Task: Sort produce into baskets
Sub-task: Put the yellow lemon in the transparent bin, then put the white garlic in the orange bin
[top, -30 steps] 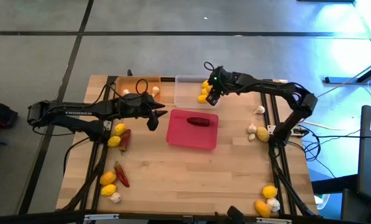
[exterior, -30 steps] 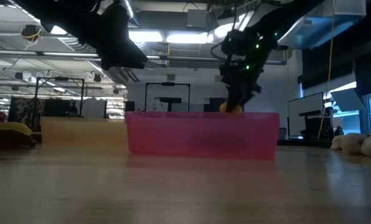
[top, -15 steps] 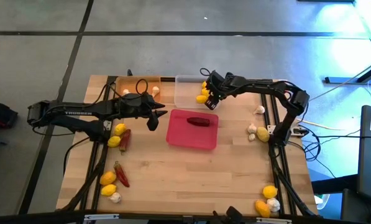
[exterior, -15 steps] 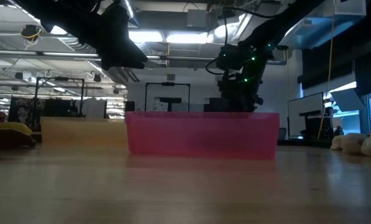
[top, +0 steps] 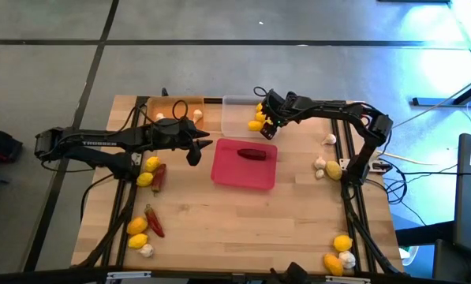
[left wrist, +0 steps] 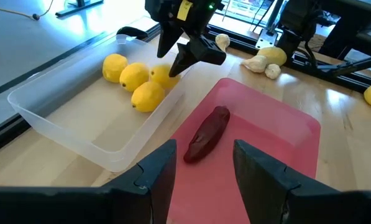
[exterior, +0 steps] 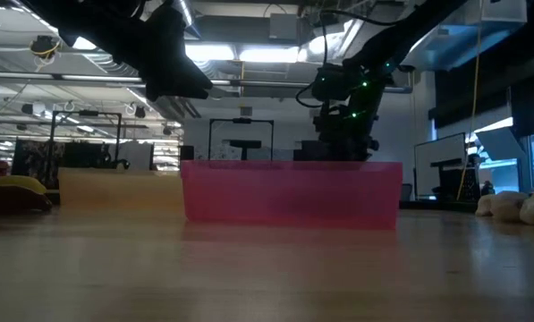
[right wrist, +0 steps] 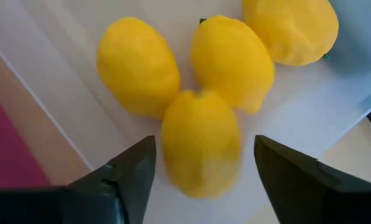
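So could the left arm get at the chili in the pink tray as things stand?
Probably yes. The left claw is open and faces the chili, which lies alone in the pink tray. The right claw is over the clear tray, out of the way.

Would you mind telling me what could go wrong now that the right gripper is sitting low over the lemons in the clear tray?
1. The right gripper is open with a lemon between its fingers, so lifting off at an angle might drag or nudge it.
2. Four lemons crowd one end of the clear tray; a bumped one might roll against its neighbours.
3. The left gripper hovers by the pink tray that holds a chili pepper, close to the right arm's way out.
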